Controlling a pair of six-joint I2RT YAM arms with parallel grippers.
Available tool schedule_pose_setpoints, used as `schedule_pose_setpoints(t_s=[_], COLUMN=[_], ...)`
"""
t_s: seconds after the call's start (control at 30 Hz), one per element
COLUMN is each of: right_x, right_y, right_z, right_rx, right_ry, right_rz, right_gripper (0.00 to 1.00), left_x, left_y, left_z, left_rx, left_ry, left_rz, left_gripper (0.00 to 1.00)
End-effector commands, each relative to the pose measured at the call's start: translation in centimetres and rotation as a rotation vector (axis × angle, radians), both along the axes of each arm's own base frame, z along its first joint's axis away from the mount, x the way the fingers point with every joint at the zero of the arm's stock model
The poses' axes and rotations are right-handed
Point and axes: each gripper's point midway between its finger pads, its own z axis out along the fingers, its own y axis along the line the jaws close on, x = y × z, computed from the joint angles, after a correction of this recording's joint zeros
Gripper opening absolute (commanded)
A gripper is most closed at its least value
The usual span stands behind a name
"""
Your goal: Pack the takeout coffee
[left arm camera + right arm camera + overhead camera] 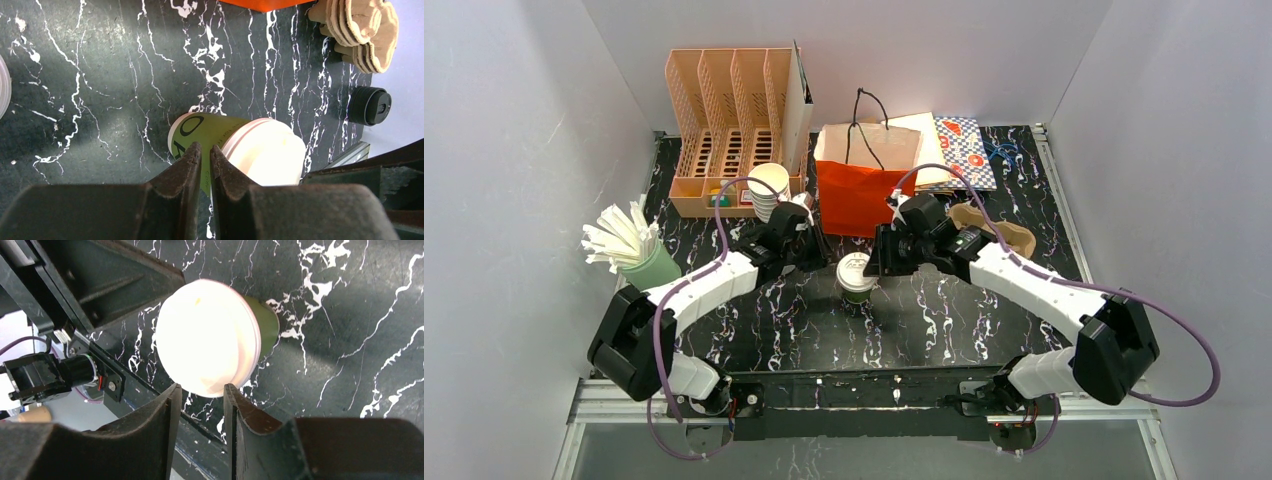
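- Black marbled surface (944, 310) in a white-walled booth, with an orange bag (864, 200) at the back.
- The green cup (857, 293) with its white lid (855, 270) stands mid-surface, between both hands.
- It's probably light, crushable paper, so I'd grip the body gently, below the lid.
- The left hand (205, 149) is nearly pressed together and empty, with its tips by the cup's side.
- The right hand (200, 390) is partly spread and empty, with the lid just past its tips.

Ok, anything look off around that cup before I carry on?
Nothing stands out. The green cup stands upright mid-table with its white lid on. No spill shows on the table, and the orange bag stands upright behind it.
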Motion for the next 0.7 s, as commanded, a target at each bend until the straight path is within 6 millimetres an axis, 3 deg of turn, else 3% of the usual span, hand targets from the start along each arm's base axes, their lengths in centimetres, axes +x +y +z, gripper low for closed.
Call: schedule_pose_setpoints(t_s=[0.0, 0.07, 0.23, 0.4, 0.5, 0.67], right_x=[-1.2, -1.2, 0.0, 0.3, 0.7, 1.4], right_y=[-0.7, -1.1, -2.5, -2.2, -1.9, -0.6], right_z=[1.3, 1.6, 2.7, 3.9, 4.4, 4.2], right_rx=[0.037, 0.037, -0.034, -0.090, -0.122, -0.182], right_ry=[0.006, -0.011, -0.110, -0.186, -0.264, -0.293], right_rz=[-0.025, -0.037, -0.045, 0.082, 0.163, 0.264], right_gripper=[0.46, 0.48, 0.67, 0.98, 0.98, 0.98], left_x=[1.3, 1.5, 1.5, 0.5, -0.6, -3.1], left_y=[-0.7, -0.9, 0.1, 2.7, 3.6, 3.2], left_z=[1.6, 1.5, 1.3, 2.2, 2.9, 3.7], left_rx=[-0.010, -0.012, 0.042, 0.126, 0.126, 0.008], left_ry=[-0.048, -0.048, -0.053, -0.083, -0.088, -0.068], left_rz=[-0.012, -0.014, 0.006, 0.030, 0.030, 0.000], left_gripper=[0.12, 0.12, 0.12, 0.15, 0.17, 0.24])
